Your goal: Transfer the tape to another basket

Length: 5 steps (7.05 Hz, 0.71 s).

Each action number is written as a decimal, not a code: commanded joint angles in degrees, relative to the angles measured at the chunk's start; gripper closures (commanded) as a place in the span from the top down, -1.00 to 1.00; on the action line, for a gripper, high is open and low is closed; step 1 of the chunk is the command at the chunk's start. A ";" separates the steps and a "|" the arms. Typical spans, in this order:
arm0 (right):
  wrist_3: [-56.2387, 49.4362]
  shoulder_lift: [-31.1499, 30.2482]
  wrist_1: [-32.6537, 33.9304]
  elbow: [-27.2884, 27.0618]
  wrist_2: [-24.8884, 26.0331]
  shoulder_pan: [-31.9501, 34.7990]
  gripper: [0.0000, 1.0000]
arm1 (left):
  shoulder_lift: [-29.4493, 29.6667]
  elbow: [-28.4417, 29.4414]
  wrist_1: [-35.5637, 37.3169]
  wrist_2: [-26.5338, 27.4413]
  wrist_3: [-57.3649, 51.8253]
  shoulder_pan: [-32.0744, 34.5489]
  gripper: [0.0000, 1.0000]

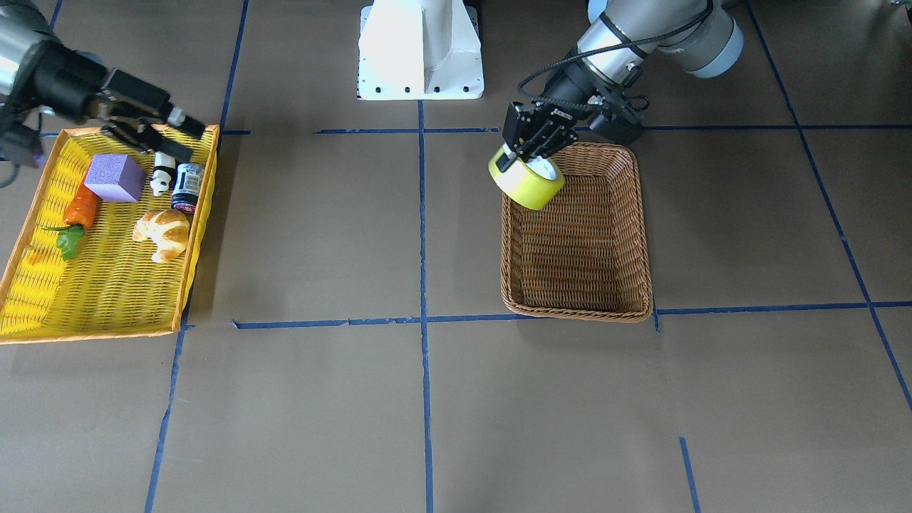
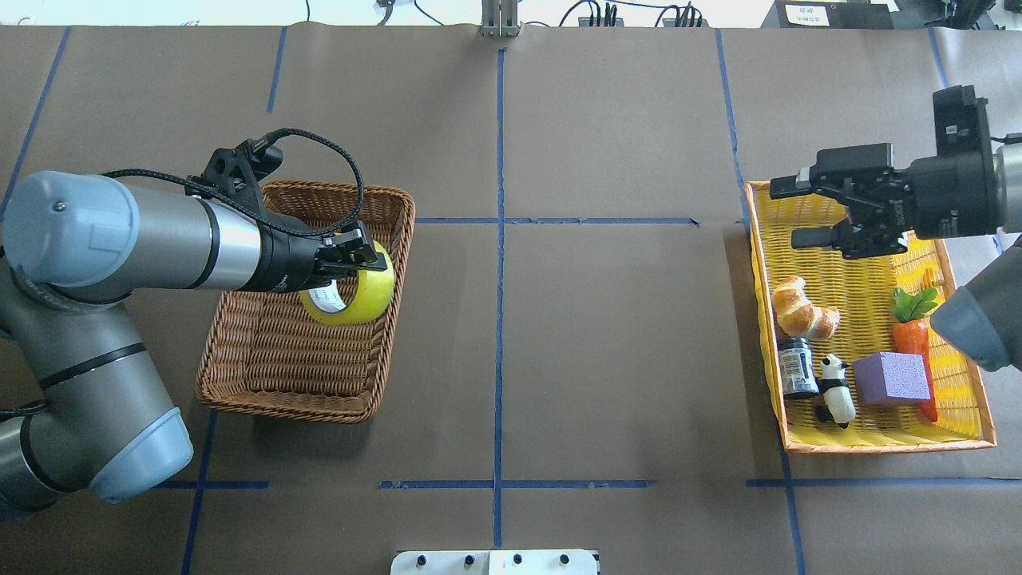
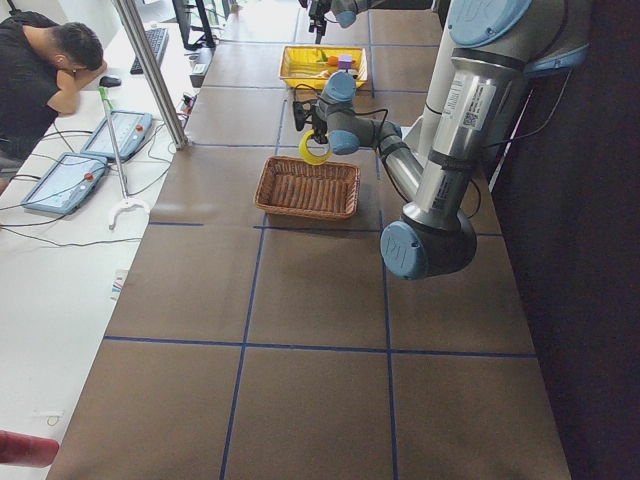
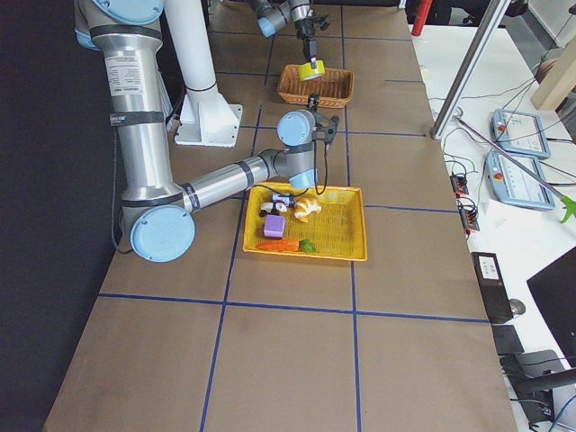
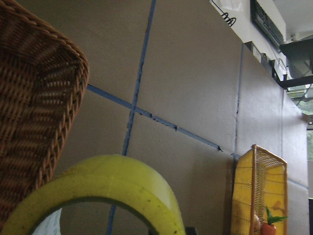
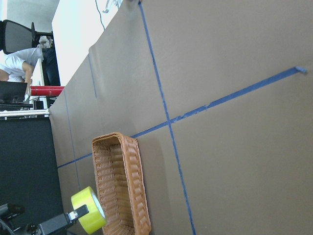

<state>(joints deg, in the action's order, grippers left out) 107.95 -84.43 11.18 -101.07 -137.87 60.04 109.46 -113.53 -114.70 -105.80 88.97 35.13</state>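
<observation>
a brown paper-covered table with blue tape lines (image 2: 607, 335) carries everything. the left grey-and-silver robot arm (image 2: 160, 231) reaches across the rectangular brown woven wicker basket (image 2: 271, 359). the right robot arm (image 2: 966, 192) is well apart from that basket, on the robot's right of it.

also well apart from the wicker basket on that side lies a flat bright yellow tray basket with an orange rim (image 2: 878, 444). the right gripper (image 2: 790, 213) hovers above the tray end farther from the robot, its fingers spread wide with nothing between them.

the left gripper (image 2: 363, 257) has its fingers pinched on the wall of the wide roll of translucent yellow packing tape with a white printed core (image 2: 363, 291). the roll hangs tilted in the air over the wicker basket's side that faces the yellow tray, above the rim and not resting on the weave.

inside the tray, a purple foam block (image 2: 892, 378) and an orange toy carrot with green leaves (image 2: 914, 335) sit on the part farther from the wicker basket. a golden toy croissant (image 2: 802, 310), a small dark can (image 2: 796, 367) and a tiny black-and-white panda figure (image 2: 835, 389) sit along the tray edge nearest the wicker basket.
</observation>
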 commanded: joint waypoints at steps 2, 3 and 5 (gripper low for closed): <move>-12.91 -0.21 10.50 0.00 -7.49 8.06 1.00 | 0.14 0.49 14.14 6.84 -4.76 -3.75 -1.00; -14.25 -0.21 12.36 0.00 -7.59 8.25 1.00 | 0.05 0.94 15.28 6.75 -7.29 -3.75 -1.00; -14.53 -0.21 12.73 0.00 -7.50 7.64 1.00 | 2.41 4.44 16.17 6.75 -7.40 -3.75 -1.00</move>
<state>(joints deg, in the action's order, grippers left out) 93.85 -84.63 23.40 -101.07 -145.32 67.88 110.63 -111.11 -99.02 -99.10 81.90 31.42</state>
